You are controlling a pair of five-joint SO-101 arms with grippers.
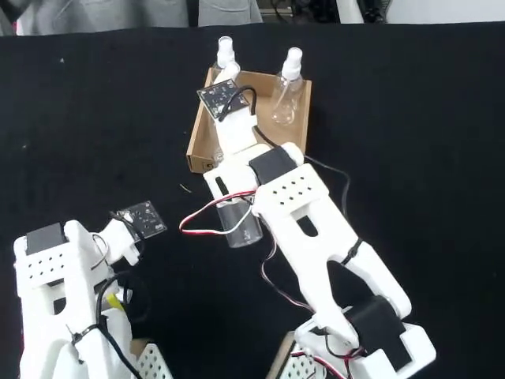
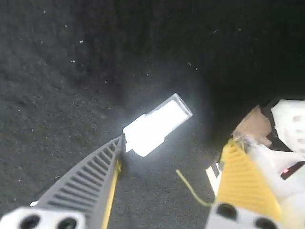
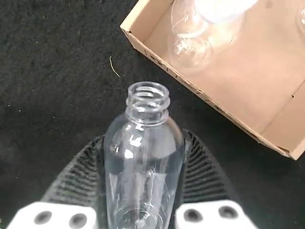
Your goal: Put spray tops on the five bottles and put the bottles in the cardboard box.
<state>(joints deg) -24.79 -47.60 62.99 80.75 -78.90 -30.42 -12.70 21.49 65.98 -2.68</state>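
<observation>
At the near left of the black table (image 1: pixel 79 118) sits the left arm (image 1: pixel 55 284), folded low over its own corner. The left gripper (image 2: pixel 176 143) is spread wide and has hold of nothing; its grey ribbed finger (image 2: pixel 90 176) and its yellow-faced finger (image 2: pixel 243 176) stand well apart. A white spray top (image 2: pixel 155 126) lies flat on the table ahead of them. One end is right at the tip of the grey finger, though I cannot tell whether they touch. A thin yellow strand (image 2: pixel 190 188) lies on the table between the fingers.

Toward the middle, the right arm (image 1: pixel 316 237) stretches from the near right corner up toward the cardboard box (image 1: pixel 304 103). The right gripper (image 3: pixel 143 138) is closed on an uncapped bottle (image 3: pixel 143 162), with a ribbed black finger pressed against each side of its clear body. The threaded neck is bare and open, pointing away from the wrist. It stops just short of the box's near wall and is not over the box. From above, this bottle (image 1: pixel 241 225) shows under the arm, just in front of the box.

Inside the box, a capped bottle (image 1: pixel 225 54) stands upright at the far left corner. A second capped bottle (image 1: pixel 288 91) stands upright toward the right side. Both are clear with white spray tops. The wrist camera board (image 1: pixel 221 99) covers part of the box's left side
</observation>
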